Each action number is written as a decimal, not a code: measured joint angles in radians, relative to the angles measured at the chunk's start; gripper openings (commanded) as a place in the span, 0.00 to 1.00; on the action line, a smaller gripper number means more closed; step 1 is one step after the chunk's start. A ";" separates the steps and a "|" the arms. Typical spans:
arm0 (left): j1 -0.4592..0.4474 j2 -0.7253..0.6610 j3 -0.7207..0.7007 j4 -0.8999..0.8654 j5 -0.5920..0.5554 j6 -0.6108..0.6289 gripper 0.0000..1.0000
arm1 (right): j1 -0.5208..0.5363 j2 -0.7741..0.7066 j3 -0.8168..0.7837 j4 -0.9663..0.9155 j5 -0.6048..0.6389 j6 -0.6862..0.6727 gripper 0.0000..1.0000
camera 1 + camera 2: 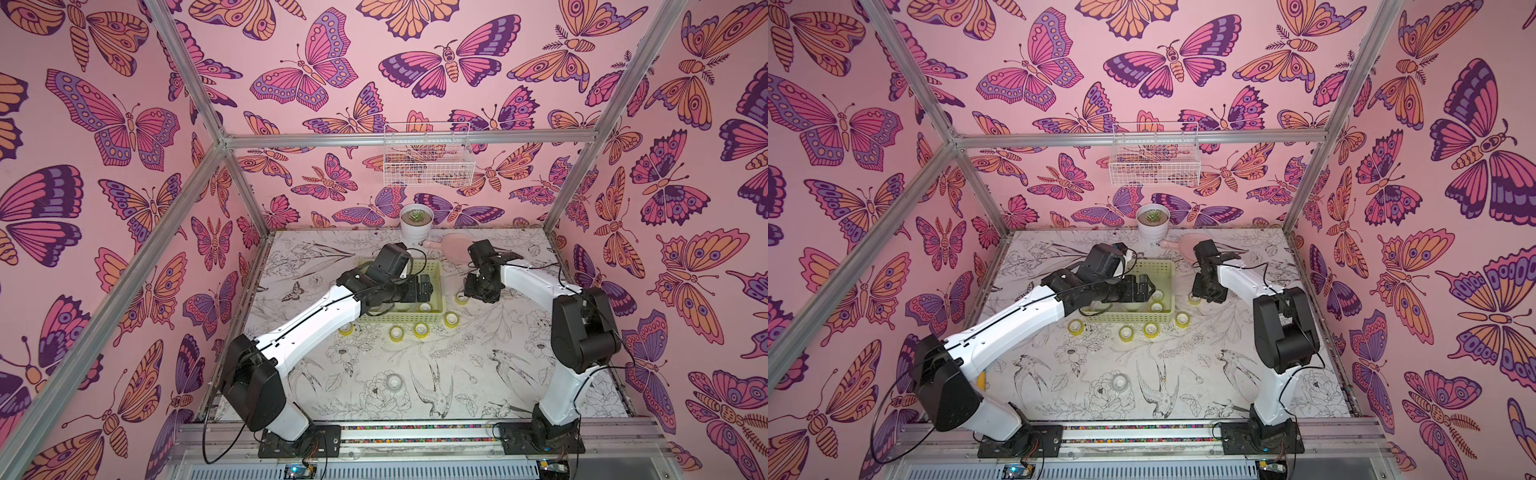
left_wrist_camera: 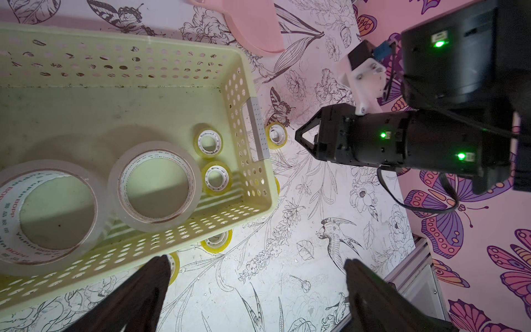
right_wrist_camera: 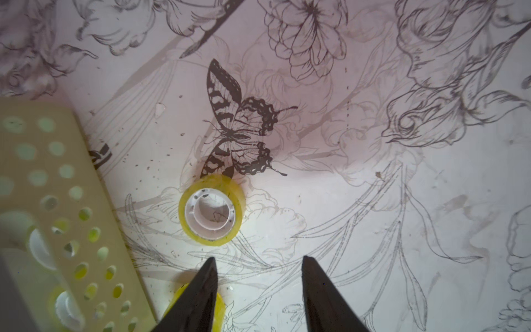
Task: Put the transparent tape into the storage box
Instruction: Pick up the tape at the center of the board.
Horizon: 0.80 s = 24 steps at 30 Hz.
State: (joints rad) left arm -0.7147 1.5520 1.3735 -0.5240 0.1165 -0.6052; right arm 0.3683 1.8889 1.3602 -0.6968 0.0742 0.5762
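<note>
My right pincer (image 3: 258, 258) stands partly open and empty, just outside the short wall of the box (image 3: 43, 161). The small yellow tape roll (image 3: 211, 211) lies flat beside that wall, ahead of my fingertips and not between them. To do this well, I judge, I should spread wide and slide forward until the ring sits squarely between both fingers. Then I lower and close across its outer rim without bumping the box. My left pincer (image 2: 255, 260) hangs wide open, empty, above the box.
</note>
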 measured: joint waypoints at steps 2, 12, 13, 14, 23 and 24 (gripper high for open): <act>0.000 0.000 0.000 0.000 0.000 0.000 1.00 | 0.000 0.027 0.001 0.001 -0.009 0.000 0.43; 0.000 -0.003 0.000 0.000 -0.005 0.000 1.00 | 0.000 0.065 0.028 0.010 -0.026 0.000 0.43; 0.000 -0.004 0.000 0.000 -0.005 0.000 1.00 | 0.000 0.065 0.029 0.011 -0.027 0.000 0.43; 0.000 -0.005 -0.001 0.000 -0.006 0.000 1.00 | 0.000 0.065 0.030 0.012 -0.028 0.000 0.43; 0.000 -0.005 -0.002 0.000 -0.008 0.000 1.00 | 0.000 0.109 0.080 0.024 -0.039 0.000 0.43; 0.000 -0.006 -0.002 0.000 -0.008 0.000 1.00 | 0.000 0.118 0.081 0.024 -0.039 0.000 0.42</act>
State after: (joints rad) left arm -0.7147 1.5463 1.3712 -0.5240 0.1081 -0.6052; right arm 0.3679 2.0071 1.4410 -0.6724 0.0349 0.5762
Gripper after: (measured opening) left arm 0.999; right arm 0.427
